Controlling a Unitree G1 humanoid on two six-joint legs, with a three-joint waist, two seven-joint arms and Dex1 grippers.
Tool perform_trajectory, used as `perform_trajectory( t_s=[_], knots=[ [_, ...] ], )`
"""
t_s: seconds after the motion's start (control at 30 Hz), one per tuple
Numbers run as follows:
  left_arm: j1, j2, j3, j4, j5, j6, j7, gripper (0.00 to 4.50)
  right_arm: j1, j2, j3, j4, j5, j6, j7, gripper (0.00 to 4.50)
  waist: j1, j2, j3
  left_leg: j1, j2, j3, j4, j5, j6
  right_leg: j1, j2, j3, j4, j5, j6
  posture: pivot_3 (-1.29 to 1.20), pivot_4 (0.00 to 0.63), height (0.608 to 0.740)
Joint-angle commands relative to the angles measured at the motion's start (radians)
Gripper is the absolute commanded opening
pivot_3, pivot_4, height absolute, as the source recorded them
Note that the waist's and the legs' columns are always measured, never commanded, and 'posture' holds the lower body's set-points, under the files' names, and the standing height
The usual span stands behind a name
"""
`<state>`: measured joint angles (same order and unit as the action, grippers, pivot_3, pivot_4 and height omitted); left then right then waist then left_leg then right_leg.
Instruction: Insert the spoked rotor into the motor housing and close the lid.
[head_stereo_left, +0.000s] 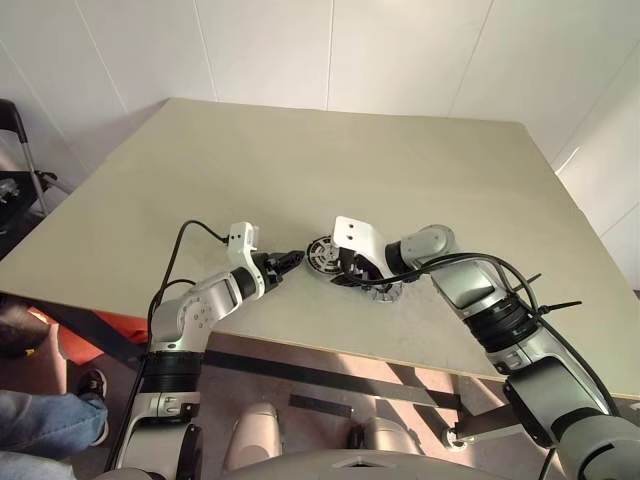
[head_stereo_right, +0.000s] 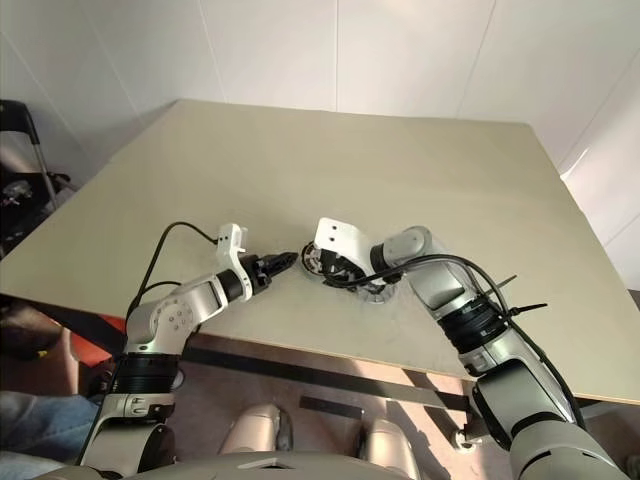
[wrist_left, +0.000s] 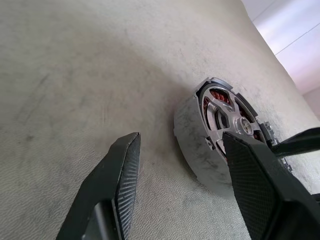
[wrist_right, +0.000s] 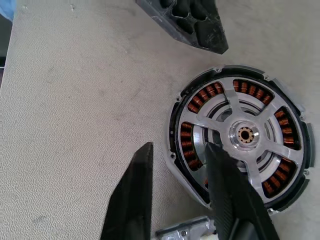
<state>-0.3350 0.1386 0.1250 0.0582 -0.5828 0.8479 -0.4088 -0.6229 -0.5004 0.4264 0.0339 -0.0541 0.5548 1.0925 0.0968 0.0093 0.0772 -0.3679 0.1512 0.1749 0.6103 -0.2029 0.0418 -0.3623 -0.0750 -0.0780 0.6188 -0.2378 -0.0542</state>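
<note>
The motor housing (wrist_right: 176, 120), a silver-rimmed puck with copper windings, lies flat on the table near its front edge. The spoked rotor (wrist_right: 245, 134) sits inside it, its silver spokes and hub over the windings. My right gripper (wrist_right: 179, 147) is open just above the housing's near rim, with one finger (wrist_right: 227, 190) over the rotor and the other beside the rim. My left gripper (wrist_left: 182, 140) is open and nearly level, just to the left of the housing (wrist_left: 200, 145), holding nothing. The grey lid (head_stereo_left: 385, 292) lies on the table next to the housing, partly hidden under my right hand.
The beige table (head_stereo_left: 330, 160) stretches far beyond the parts. Its front edge runs just below both hands. A dark chair or cart (head_stereo_left: 15, 170) stands off the table's left side, and a person's leg (head_stereo_left: 40, 420) shows at the lower left.
</note>
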Motion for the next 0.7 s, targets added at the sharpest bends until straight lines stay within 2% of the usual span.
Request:
perform_trajectory(
  t_s=[0.03,0.27,0.33,0.4,0.47,0.53,0.7],
  knots=[
    [-0.014,0.004,0.002,-0.023,-0.005,-0.014,-0.007,2.77,-0.039,-0.014,-0.097,-0.132,0.087,0.087,0.01,2.68,0.0,0.0,0.0,0.0,0.0,0.0,0.0,0.0,0.0,0.0,0.0,0.0,0.0,0.001,-0.001,0.0,0.0,0.74],
    [-0.031,-0.004,-0.017,-0.008,-0.004,-0.011,-0.018,2.77,-0.011,0.012,-0.279,-0.199,0.208,0.411,-0.135,2.68,0.003,0.0,0.0,-0.001,-0.001,0.0,-0.004,0.0,0.0,-0.002,0.0,0.0,-0.001,0.001,-0.003,0.0,0.0,0.74],
    [-0.032,-0.005,-0.022,-0.005,-0.005,-0.009,-0.022,2.77,0.0,0.042,-0.411,-0.201,0.291,0.582,-0.172,2.68,0.003,0.0,0.0,-0.001,-0.001,0.0,-0.004,0.0,0.0,-0.002,0.0,0.0,-0.002,0.001,-0.003,0.0,0.0,0.74],
    [-0.032,-0.004,-0.026,0.001,-0.005,-0.007,-0.026,2.77,-0.02,0.089,-0.594,-0.192,0.399,0.838,-0.175,2.68,0.003,0.0,0.0,-0.001,-0.001,0.0,-0.004,0.0,0.0,-0.002,0.0,0.0,-0.002,0.001,-0.003,0.0,0.0,0.74],
    [-0.032,-0.002,-0.033,0.006,-0.004,-0.005,-0.034,2.77,-0.021,0.117,-0.739,-0.183,0.446,0.998,-0.19,2.68,0.006,0.0,0.0,-0.001,-0.001,0.0,-0.004,0.0,0.0,-0.001,0.0,0.0,-0.002,0.002,-0.003,0.0,0.0,0.74],
    [-0.034,-0.001,-0.04,0.012,-0.002,-0.004,-0.041,2.77,0.023,0.11,-0.802,-0.192,0.471,1.052,-0.218,2.68,0.008,0.001,0.0,-0.001,-0.001,0.0,-0.004,0.002,-0.003,-0.002,0.0,0.0,-0.002,0.002,-0.003,0.0,0.0,0.74],
    [-0.05,-0.001,-0.05,0.034,0.004,-0.005,-0.052,2.77,0.18,0.061,-0.865,-0.233,0.597,1.06,-0.25,2.68,0.02,0.002,-0.001,0.0,-0.001,0.0,-0.006,0.003,-0.005,-0.002,0.0,0.0,-0.003,0.001,-0.003,0.0,0.0,0.74]
  ],
)
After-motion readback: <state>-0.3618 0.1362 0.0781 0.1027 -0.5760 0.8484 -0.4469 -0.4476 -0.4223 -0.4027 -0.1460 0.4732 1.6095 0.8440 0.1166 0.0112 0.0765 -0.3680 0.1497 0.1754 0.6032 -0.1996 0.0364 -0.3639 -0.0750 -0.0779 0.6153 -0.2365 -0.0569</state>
